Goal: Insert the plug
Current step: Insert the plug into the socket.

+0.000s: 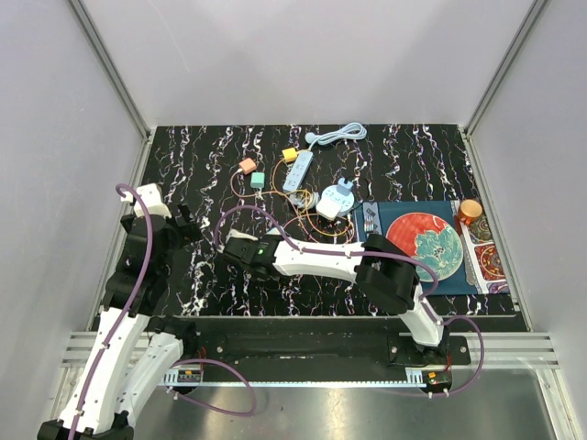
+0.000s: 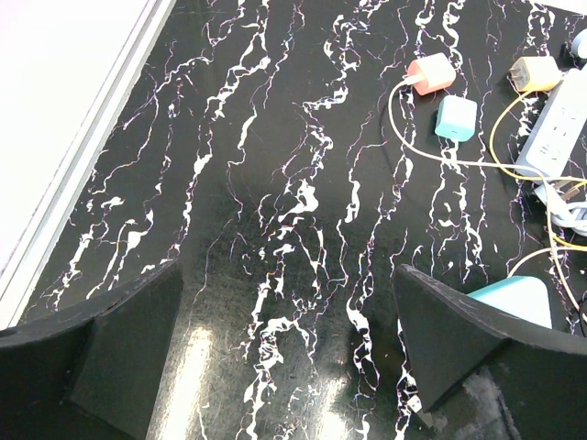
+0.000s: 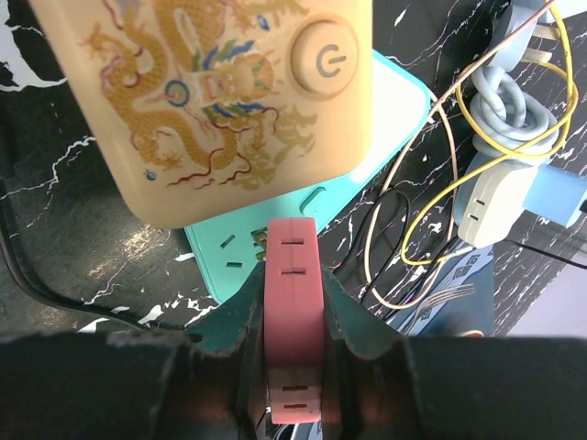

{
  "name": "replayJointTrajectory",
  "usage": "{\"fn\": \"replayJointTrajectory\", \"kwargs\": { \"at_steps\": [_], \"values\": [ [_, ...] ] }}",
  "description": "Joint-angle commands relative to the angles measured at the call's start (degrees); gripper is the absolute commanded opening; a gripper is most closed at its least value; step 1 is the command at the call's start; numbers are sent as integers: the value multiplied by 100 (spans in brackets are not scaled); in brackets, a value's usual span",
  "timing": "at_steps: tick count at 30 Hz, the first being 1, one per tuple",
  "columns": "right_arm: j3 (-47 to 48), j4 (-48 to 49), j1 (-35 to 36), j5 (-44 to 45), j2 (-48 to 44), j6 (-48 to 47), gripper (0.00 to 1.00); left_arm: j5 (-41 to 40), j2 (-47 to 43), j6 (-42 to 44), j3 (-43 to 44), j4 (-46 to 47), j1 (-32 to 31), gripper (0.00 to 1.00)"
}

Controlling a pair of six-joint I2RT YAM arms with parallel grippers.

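Your right hand point(image 3: 293, 316) pinches the pink plug point(image 3: 293, 266), bottom centre, just above the teal power strip point(image 3: 229, 243) slots beside the dragon-print charger point(image 3: 220, 101). Not seated yet, I judge; your left hand point(image 2: 286, 312) hangs wide, empty.

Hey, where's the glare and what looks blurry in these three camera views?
Left wrist view: a soft glare streak on the glossy black table between the blurred left fingers. Right wrist view: the pink plug reads clearly, the right fingers beside it sit in shadow. Top view: even light, a sheen on the metal plate.
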Motion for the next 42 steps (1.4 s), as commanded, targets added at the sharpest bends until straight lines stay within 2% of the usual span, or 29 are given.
{"fn": "replayJointTrajectory", "kwargs": {
  "at_steps": [1, 9, 16, 31, 42],
  "values": [
    [83, -21, 115, -221, 182, -178, 0, -94, -88, 26, -30, 190, 32, 99],
    [118, -100, 142, -1240, 235, -388, 0, -50, -106, 35, -39, 207, 32, 99],
    [232, -294, 142, -1645, 349, -406, 0, -33, -115, 43, -57, 216, 32, 99],
    [259, -443, 159, -1734, 884, 6, 0, -15, -132, 43, -74, 234, 32, 99],
    [259, -496, 273, -1118, 1140, 806, 0, 11, -150, 17, -66, 242, 32, 99]
  ]
}}
